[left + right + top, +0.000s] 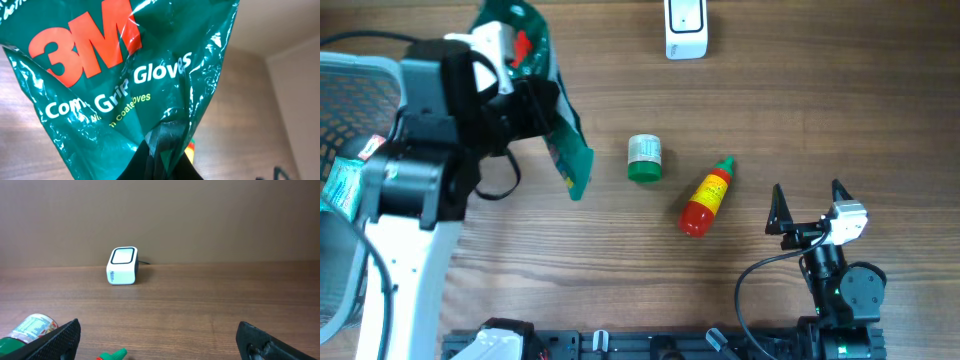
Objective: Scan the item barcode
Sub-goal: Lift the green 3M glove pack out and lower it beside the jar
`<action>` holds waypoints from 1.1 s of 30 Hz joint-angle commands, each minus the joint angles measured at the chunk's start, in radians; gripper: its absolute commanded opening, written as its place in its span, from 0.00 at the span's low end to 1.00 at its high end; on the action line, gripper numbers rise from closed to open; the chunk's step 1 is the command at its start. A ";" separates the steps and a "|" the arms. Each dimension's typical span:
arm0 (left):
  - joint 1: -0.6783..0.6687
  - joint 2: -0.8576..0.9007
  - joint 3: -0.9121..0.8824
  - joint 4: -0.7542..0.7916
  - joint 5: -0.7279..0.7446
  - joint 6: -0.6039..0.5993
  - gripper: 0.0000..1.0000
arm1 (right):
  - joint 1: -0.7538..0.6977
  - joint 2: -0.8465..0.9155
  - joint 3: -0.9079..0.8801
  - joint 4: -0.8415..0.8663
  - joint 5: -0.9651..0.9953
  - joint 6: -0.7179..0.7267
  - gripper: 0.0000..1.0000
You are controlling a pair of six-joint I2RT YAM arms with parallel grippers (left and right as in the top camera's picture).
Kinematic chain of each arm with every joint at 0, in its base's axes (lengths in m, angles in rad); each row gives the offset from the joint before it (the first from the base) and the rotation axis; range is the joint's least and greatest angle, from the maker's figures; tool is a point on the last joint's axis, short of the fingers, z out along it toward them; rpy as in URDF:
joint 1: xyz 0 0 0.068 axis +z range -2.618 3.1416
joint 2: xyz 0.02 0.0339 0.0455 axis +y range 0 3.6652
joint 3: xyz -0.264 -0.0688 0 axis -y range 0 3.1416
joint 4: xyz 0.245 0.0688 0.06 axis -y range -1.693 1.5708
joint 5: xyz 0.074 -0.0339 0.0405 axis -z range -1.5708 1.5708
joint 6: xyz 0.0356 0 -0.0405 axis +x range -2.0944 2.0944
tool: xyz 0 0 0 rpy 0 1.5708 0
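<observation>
A green 3M Comfort Grip Gloves packet hangs above the table at the left, and my left gripper is shut on its middle. The left wrist view is filled by the packet, with a fold pinched between the black fingers; no barcode shows there. The white barcode scanner stands at the table's far edge, right of the packet, and shows again in the right wrist view as the scanner. My right gripper rests open and empty at the front right, seen from its own wrist as the right gripper.
A small jar with a green lid and a red-and-yellow sauce bottle lie mid-table between the two arms. A grey-blue mesh basket holding a teal pack stands at the left edge.
</observation>
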 commanded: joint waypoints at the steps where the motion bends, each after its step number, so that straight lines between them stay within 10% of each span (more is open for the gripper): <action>1: -0.061 0.061 0.000 -0.028 -0.006 0.105 0.04 | -0.002 -0.001 -0.001 0.002 0.011 -0.010 1.00; 21: -0.236 0.651 -0.001 -0.229 -0.226 0.197 0.04 | -0.002 -0.001 -0.001 0.002 0.011 -0.010 1.00; 33: -0.236 0.672 -0.001 -0.231 -0.226 0.173 0.17 | -0.002 -0.001 -0.001 0.002 0.011 -0.010 1.00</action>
